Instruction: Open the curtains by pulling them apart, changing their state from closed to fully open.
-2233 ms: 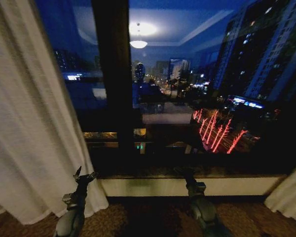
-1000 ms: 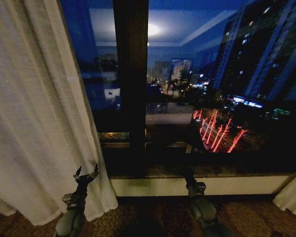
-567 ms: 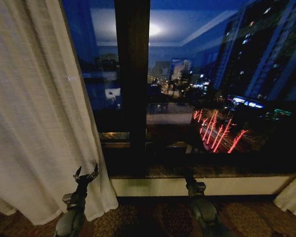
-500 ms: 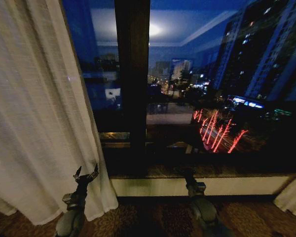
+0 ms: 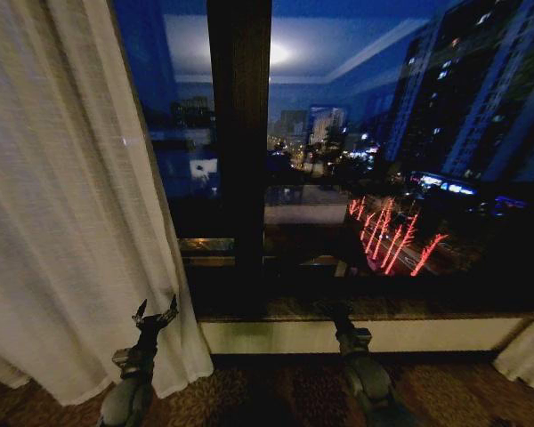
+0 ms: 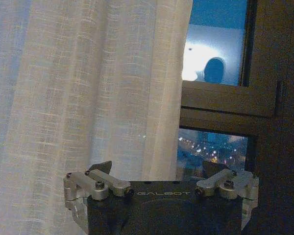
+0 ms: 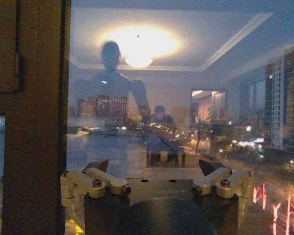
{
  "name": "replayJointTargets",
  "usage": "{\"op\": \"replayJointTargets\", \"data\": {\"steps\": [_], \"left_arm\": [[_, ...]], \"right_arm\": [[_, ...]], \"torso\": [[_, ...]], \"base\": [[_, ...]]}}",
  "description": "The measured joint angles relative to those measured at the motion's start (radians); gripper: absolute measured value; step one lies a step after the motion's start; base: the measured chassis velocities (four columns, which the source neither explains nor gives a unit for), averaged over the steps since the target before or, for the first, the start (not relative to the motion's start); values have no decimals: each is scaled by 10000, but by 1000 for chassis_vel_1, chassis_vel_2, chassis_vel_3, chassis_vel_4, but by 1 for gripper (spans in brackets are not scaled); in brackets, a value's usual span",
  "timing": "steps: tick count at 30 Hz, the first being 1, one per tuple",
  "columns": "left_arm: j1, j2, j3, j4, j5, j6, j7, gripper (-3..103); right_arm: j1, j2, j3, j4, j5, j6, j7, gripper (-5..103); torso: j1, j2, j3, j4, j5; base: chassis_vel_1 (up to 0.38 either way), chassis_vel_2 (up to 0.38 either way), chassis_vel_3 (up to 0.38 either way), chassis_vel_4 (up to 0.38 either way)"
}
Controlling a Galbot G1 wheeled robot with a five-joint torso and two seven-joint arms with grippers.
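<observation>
View swung left since earlier, curtains (image 5: 71,205) apart, left gripper (image 6: 159,169) marked GALBOT and right gripper (image 7: 154,166) jaws spread

Both arms are showing dark grey, rounded casings tapering toward the wrists. Left gripper (image 6: 157,169) is wearing a black body with faint "GALBOT" lettering, silver linkage bars with dark screw heads, black pointed fingertips (image 6: 102,166). Right gripper (image 7: 154,166) is carrying the same build: black housing, silver links, dark tips.
</observation>
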Motion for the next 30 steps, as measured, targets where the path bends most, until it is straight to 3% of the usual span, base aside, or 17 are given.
{"op": "replayJointTargets", "data": {"steps": [30], "left_arm": [[0,0,0,0,0,0,0,100]], "right_arm": [[0,0,0,0,0,0,0,100]], "torso": [[0,0,0,0,0]], "base": [[0,0,0,0]]}}
